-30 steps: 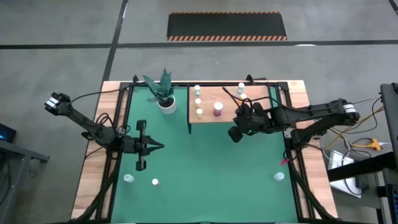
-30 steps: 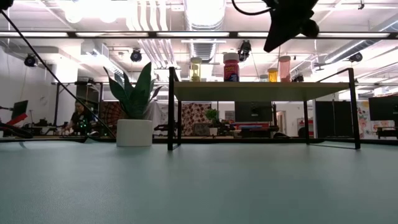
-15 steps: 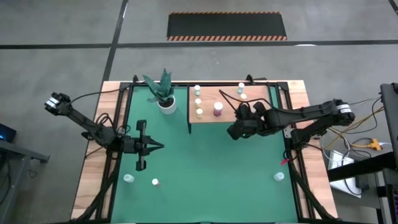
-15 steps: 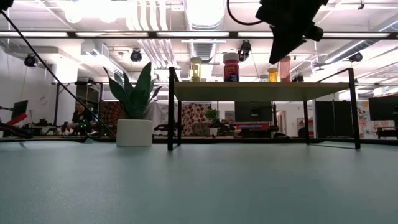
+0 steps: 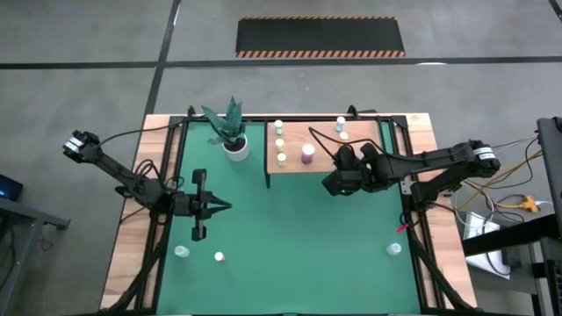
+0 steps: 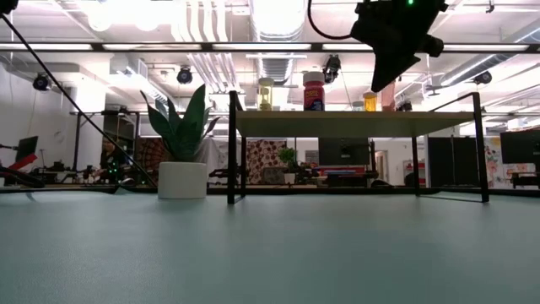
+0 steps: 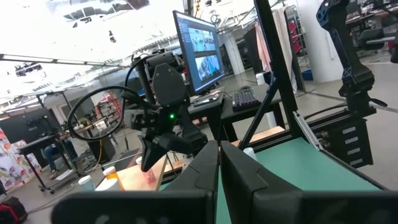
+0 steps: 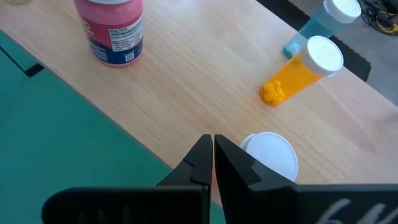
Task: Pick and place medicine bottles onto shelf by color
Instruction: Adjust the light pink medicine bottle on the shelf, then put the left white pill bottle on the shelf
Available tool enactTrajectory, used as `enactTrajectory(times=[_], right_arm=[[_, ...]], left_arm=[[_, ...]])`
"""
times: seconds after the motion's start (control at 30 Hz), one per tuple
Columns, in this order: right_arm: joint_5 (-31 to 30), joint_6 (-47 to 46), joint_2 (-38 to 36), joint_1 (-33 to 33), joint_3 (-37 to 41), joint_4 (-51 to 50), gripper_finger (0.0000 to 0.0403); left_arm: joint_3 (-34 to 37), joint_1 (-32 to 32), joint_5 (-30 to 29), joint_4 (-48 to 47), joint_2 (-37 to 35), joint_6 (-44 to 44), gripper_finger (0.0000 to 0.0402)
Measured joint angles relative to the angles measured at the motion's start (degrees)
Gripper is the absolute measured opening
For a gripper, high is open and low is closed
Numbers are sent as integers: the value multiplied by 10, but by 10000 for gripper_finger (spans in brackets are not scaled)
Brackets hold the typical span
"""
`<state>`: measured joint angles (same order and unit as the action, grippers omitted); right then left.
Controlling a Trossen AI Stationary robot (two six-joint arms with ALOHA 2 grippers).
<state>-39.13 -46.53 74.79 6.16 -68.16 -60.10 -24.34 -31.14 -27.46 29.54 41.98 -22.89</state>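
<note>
The shelf [image 5: 321, 167] stands at the mat's far side, right of centre. On it are two yellowish bottles [image 5: 280, 143], a green-teal one behind them, the larger magenta bottle [image 8: 111, 31], an orange bottle [image 8: 297, 76] and a teal bottle [image 8: 323, 26]. A white-capped bottle [image 8: 268, 155] stands at the shelf's near edge. My right gripper [image 8: 212, 144] is shut and hovers just beside that cap, over the near edge [image 5: 327, 186]. Three more bottles stand near the mat's near edge [image 5: 182, 252], [image 5: 219, 257], [image 5: 392, 249]. My left gripper [image 5: 228, 207] waits shut over the mat's left part.
A white pot with a green plant [image 5: 234, 140] stands just left of the shelf. Black frame rails [image 5: 167, 193] run along the mat's sides. The green mat [image 5: 299, 237] lies open between the two arms and the near bottles.
My right gripper has come down a little toward the shelf top and turned slightly, now standing in front of the pink bottle in the low view. Its fingers stay shut. The left arm has kept still.
</note>
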Motion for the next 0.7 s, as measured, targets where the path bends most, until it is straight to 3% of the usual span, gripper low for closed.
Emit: enactTrajectory(times=[0.47,0.6,0.7], right_arm=[[-16,35,-9,15,-1,22,9],[8,126,-23,47,0,102,8],[79,242,-37,77,13,177,8]], left_arm=[[0,0,0,2,0,24,0],[3,0,1,38,19,86,0],[-1,0,3,81,57,144,0]])
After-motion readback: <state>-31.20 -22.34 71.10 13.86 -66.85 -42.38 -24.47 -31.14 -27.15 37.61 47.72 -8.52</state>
